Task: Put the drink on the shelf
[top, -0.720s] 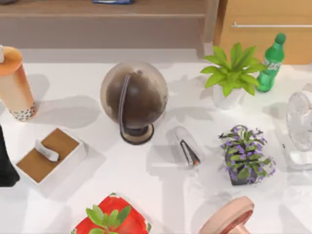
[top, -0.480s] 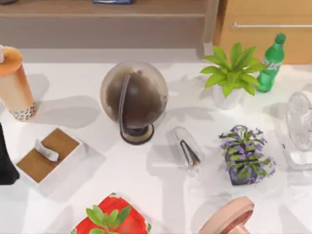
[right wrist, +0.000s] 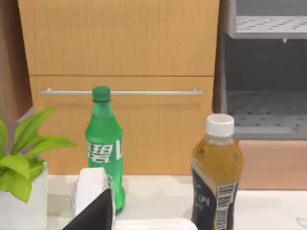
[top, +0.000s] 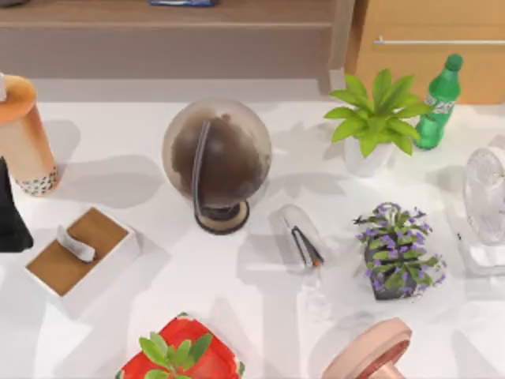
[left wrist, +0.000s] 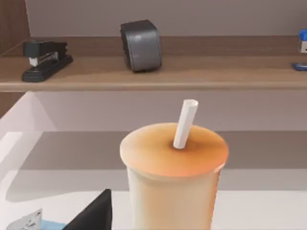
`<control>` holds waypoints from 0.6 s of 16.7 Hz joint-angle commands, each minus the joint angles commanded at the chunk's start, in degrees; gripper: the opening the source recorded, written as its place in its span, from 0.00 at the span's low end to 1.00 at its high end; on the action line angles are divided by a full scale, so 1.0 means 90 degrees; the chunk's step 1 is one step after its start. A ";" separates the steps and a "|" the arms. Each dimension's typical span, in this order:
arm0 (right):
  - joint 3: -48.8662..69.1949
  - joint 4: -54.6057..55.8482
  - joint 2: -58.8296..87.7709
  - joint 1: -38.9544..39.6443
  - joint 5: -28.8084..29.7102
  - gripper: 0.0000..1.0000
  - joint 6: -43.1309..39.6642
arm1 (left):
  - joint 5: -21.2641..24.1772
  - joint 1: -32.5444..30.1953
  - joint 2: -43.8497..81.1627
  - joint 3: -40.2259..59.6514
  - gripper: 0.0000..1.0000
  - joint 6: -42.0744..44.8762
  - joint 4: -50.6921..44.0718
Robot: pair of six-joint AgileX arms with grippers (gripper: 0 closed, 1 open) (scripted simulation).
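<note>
The drink (top: 24,138) is standing upright at the far left edge of the top view, about mid-height, on the white table (top: 260,316); orange-tan lid, peachy body, speckled bottom. The left gripper (top: 11,217) is the dark shape right below it at that same left edge, just beside the cup's base; can't tell if it's actually touching, and honestly can't tell whether its fingers are apart or together either.

From the left wrist view the cup (left wrist: 172,177) sits dead centre and close, white straw (left wrist: 185,123) poking up from the lid, with one dark finger (left wrist: 93,213) showing at the lower left of the frame, off to the side of the cup and not around it. Behind the cup runs the shelf (left wrist: 153,72), a long brown board already carrying a black stapler (left wrist: 45,57) at its left and a dark grey boxy thing (left wrist: 140,44) near the middle; in the top view the shelf (top: 166,16) runs along the upper edge, well apart from the drink.

Right wrist view looks at a green soda bottle (right wrist: 104,146) and a brown bottle (right wrist: 217,177) in front of a light-wood cabinet (right wrist: 120,48); a dark finger (right wrist: 93,213) shows at the lower left, state not clear.
</note>
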 joint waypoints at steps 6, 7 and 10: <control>0.0000 0.0000 0.0000 0.0000 0.0000 1.00 0.0000 | 0.0311 0.0263 0.3516 0.0401 1.00 0.0080 0.2480; 0.0000 0.0000 0.0000 0.0000 0.0000 1.00 0.0000 | 0.0357 0.0300 0.4048 0.0457 1.00 0.0088 0.2841; 0.0000 0.0000 0.0000 0.0000 0.0000 1.00 0.0000 | 0.0478 0.0389 0.5359 0.0596 1.00 0.0100 0.3745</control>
